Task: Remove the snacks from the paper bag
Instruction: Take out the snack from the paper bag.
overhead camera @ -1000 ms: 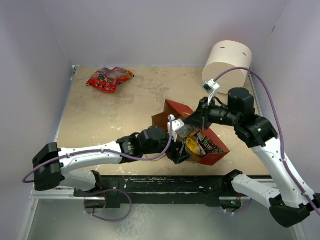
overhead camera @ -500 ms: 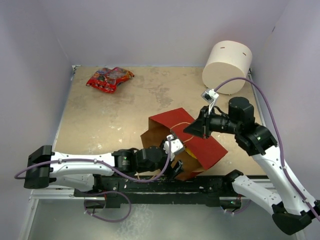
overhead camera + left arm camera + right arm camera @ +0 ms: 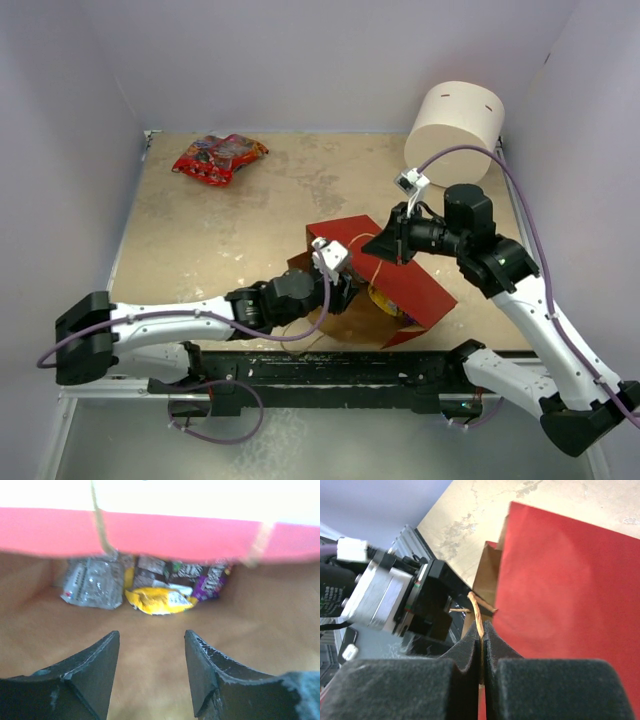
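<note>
- Left gripper (image 3: 152,640): jaws stand moderately apart with nothing between them. The two dark, wedge-shaped fingers, scuffed along their edges, point into the mouth of the paper bag (image 3: 410,285).
- Right gripper (image 3: 481,630): the black foam-like pads are pressed together, pinching the thin tan string handle (image 3: 476,612) at the bag's rim.
- Writing: no brand can be read. Print on the packets inside the bag is blurred in the left wrist view. The silver-grey packet (image 3: 92,585) carries a dark block of small print, illegible.
- Snacks in the bag: they lie in a row at the far inner end, in the upper centre of the left wrist view. The crinkled silver-grey packet is on the left, the yellow wrapper (image 3: 157,600) is in the middle, and the dark purple packet (image 3: 212,585) is on the right. Dark brown packets behind them are partly covered.
- Hidden: the bag's red upper panel cuts across the top of the left wrist view. In the top view only the left gripper's fingertips are concealed by the bag.
- Paper bag: smooth red outside, tan kraft inside; it sits lower centre in the top view, on the mottled beige table (image 3: 220,230).
- Outside the bag: the red cartoon-printed bag (image 3: 218,156), glossy and crumpled, lies upper left, well apart.
- A white cylinder (image 3: 455,120) stands upper right.
</note>
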Robot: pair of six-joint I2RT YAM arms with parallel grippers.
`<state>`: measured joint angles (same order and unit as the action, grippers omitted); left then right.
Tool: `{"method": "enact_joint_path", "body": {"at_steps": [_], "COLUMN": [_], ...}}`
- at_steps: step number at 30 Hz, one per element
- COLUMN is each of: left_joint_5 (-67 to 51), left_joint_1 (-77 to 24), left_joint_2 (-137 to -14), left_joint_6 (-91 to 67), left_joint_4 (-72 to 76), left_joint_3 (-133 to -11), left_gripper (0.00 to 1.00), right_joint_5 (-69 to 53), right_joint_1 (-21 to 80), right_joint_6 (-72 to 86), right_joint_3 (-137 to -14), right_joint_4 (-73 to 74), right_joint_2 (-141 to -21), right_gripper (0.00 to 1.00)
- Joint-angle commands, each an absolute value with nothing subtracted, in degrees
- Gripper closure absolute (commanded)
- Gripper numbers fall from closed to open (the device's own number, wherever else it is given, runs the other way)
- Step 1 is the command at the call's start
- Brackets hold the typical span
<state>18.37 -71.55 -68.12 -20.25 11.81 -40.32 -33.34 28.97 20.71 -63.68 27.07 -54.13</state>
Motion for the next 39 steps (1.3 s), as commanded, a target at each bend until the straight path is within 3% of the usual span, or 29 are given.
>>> {"method": "enact_joint_path", "body": {"at_steps": [1,4,11,21,34,37,39], "left_joint_5": [16.94,17.95,16.44,14.25,11.57,11.69,12.74], "left_joint_1": [-71.11,-71.02,-70.99,-71.02,-68.65,-68.25,-67.99], "left_joint_2": [-76.19,-81.02,-80.64,-76.93,-90.57,-95.4,-97.78], "left_joint_6": [-20.93,-20.16,-21.82,-21.61,-16.46,-16.0,-15.98], "left_joint_4": [25.03,29.52,31.53,30.84,38.57,40.47,41.31], "left_joint_3": [-39.28,-39.13,-35.84,-33.14,-38.29,-40.54,-41.91], "left_gripper": [0.54,0.61,0.6,0.38,0.54,0.5,0.41], "right_joint_5": [-30.17,-26.66,-23.46,-21.73,-34.36,-34.53,-34.92], "right_joint_1": [29.27,29.27,29.27,29.26,29.29,29.27,29.3], "right_joint_6": [19.58,21.57,24.78,24.88,20.03,19.43,19.88], "right_joint_3": [-66.05,-65.23,-65.05,-65.33,-60.91,-60.39,-60.54], "right_joint_4": [24.43,22.03,18.79,18.97,9.82,8.97,8.84], "right_joint_2": [-53.04,-51.99,-52.35,-51.78,-48.05,-47.9,-48.77], "right_gripper": [1.0,1.0,1.0,1.0,1.0,1.0,1.0]}}
